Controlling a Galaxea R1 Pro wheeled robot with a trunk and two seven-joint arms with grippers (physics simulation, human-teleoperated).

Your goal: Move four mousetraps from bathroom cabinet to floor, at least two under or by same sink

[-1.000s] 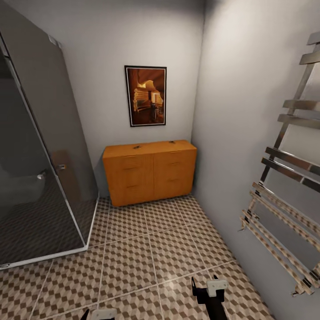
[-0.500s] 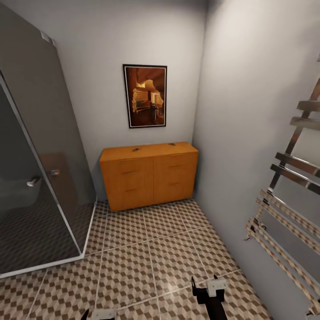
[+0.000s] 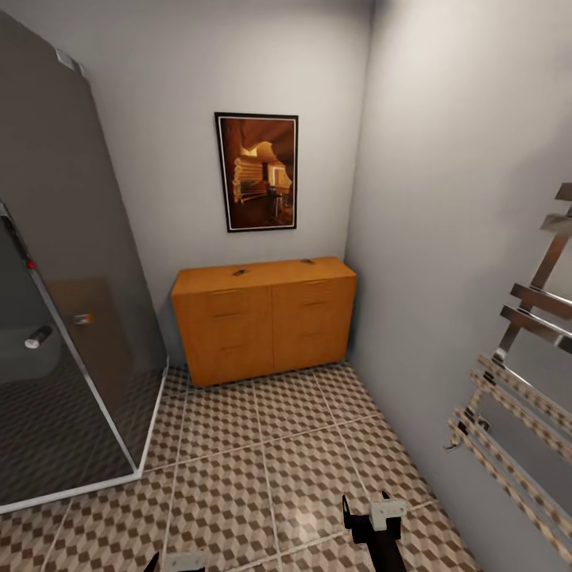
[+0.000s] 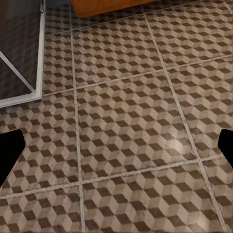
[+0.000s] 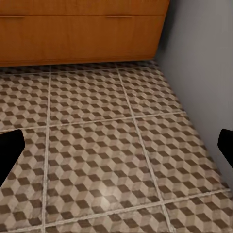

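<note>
My head camera looks down a narrow bathroom toward the cabinet, a low, wide orange-brown unit with flat drawer fronts and slim bar handles, standing against the far wall in the corner where that wall meets the grey side wall on my right. Two small dark items lie on its top, one left of centre and one further right; they are too small for me to tell whether they are mousetraps. A framed picture in warm brown tones hangs on the wall above the cabinet. To my left stands a smoked-glass shower enclosure with a pale frame, and on the right wall a chrome towel rail shows its slanted bars. The bathroom floor, tiled in a brown, beige and white cube pattern with pale grout lines, stretches between me and the cabinet.

My right gripper hangs low over the tiles, its two dark fingers standing apart with nothing between them; its wrist camera shows them spread over bare tile, with the cabinet's lower drawers beyond. My left gripper barely enters the head view, and its wrist camera shows its fingers spread wide over the floor, holding nothing.
</note>
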